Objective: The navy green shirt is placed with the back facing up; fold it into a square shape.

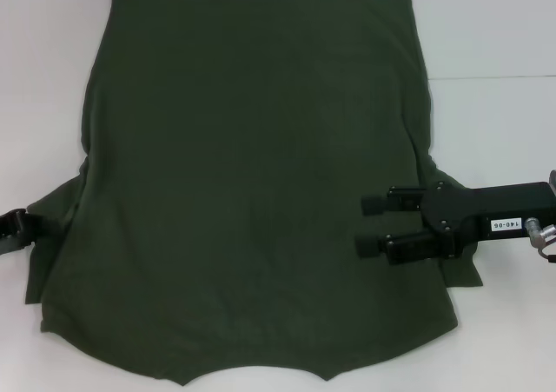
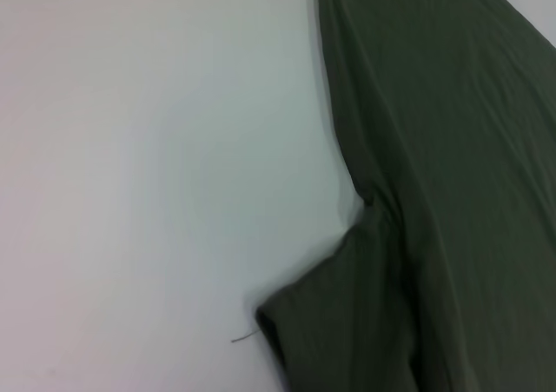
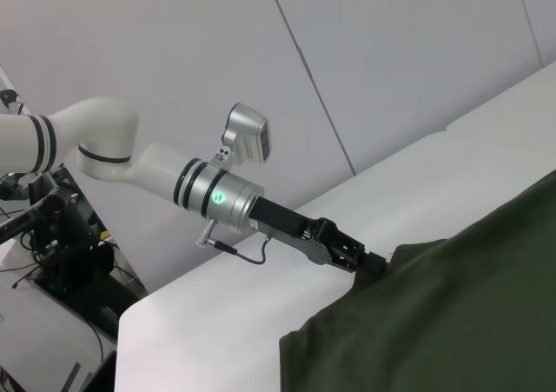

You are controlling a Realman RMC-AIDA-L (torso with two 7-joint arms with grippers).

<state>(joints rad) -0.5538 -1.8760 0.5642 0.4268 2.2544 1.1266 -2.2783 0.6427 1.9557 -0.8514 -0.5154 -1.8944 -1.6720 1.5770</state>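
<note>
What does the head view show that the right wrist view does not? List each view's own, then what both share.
Only the head view: the right gripper, open above the navy green shirt near its right sleeve, and the shirt's whole spread-out back. Only the right wrist view: the left arm reaching across from its white elbow, a dark stand behind the table, and the wall. Both: the shirt, the white table, and the left gripper at the left sleeve.
</note>
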